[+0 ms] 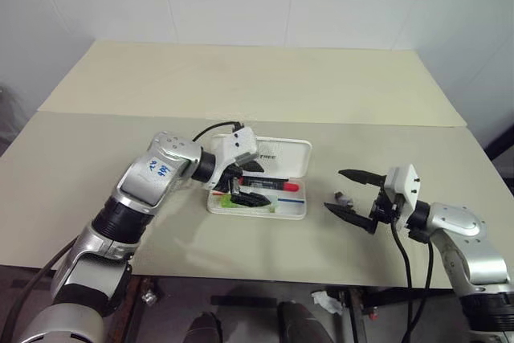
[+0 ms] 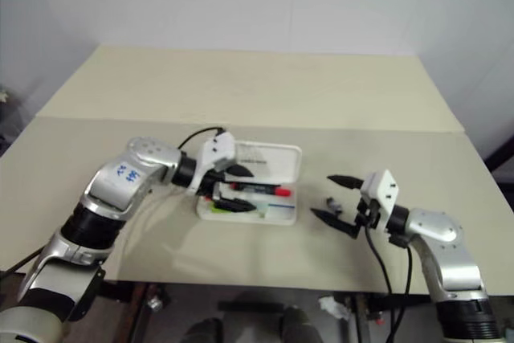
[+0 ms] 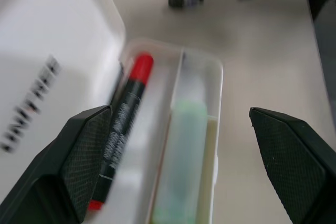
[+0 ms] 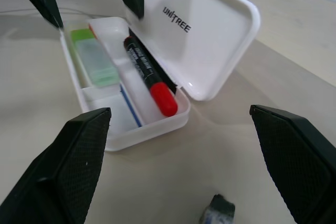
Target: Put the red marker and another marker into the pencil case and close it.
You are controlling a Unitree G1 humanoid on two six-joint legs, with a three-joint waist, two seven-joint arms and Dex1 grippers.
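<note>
Both markers sit in the pencil case [image 4: 157, 114]; both hands [image 1: 241, 182] [image 1: 351, 196] wide open and empty, so I'd nudge that light, stiff, slippery lid [image 4: 210, 30] at its free edge.

The open lid of the pencil case [image 4: 210, 30], upper middle of the right wrist view, reads "UNITREE" in dark letters. White print runs along the red marker [image 4: 148, 74], too small to read.
</note>
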